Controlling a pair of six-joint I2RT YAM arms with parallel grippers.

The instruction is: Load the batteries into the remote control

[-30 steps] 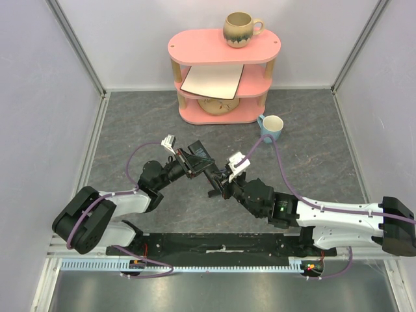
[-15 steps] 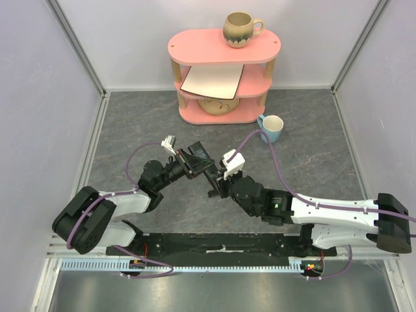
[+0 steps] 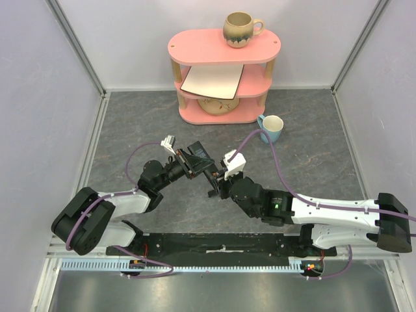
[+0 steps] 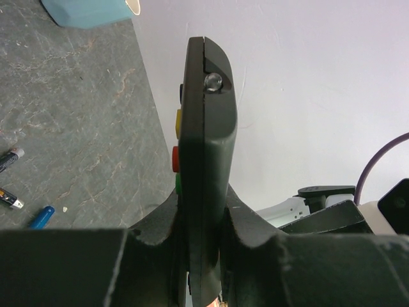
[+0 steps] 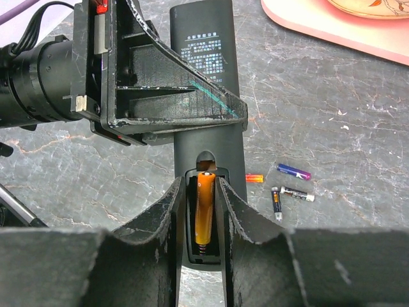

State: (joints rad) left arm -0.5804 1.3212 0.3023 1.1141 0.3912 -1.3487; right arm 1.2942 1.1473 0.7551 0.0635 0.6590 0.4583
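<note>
STEP: loading, part done | HOLD: left gripper (image 4: 204,214) clamped on remote control (image 5: 203,70), raised above table (image 5: 332,115) centre | RIGHT: right gripper (image 5: 200,187) jaws narrowly parted beside orange battery (image 5: 204,208) seated in compartment (image 5: 206,160) | LEFT TO DO: loose batteries (image 5: 293,171) lie right of remote, likely more to fit

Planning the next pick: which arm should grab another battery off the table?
Likely right. The left gripper is clamped on the remote control; the right gripper is open over the seated orange battery, loose batteries lying nearby.
</note>
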